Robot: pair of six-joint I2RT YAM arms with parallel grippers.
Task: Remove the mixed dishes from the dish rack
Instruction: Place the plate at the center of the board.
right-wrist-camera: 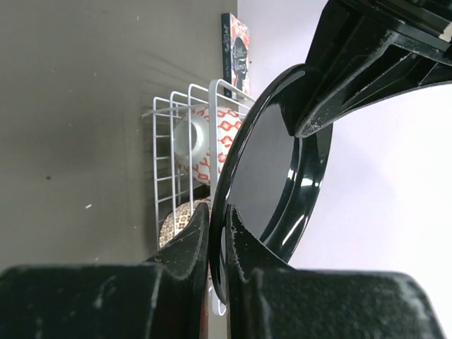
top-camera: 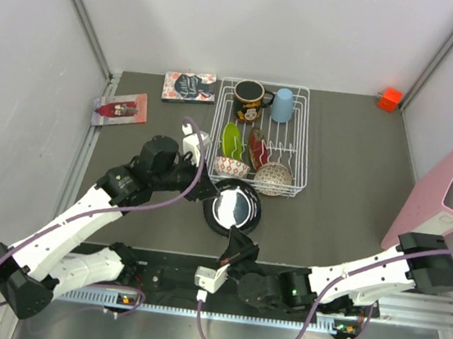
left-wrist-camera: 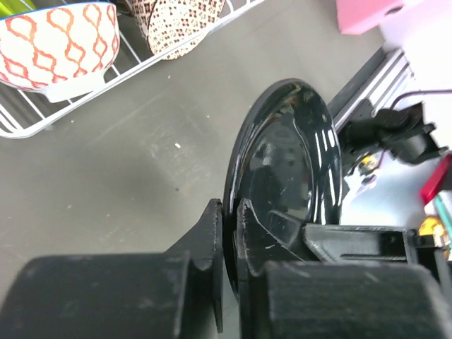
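A glossy black plate is held roughly flat just in front of the white wire dish rack. My left gripper is shut on its left rim, and my right gripper is shut on its near rim. In the rack stand a lime-green plate, a red floral plate, a white bowl with an orange-red lattice, a beige patterned bowl, a black cartoon mug and a pale blue cup.
A pink binder leans at the right wall. A small orange-red block sits in the far right corner. Two printed cards lie left of the rack.
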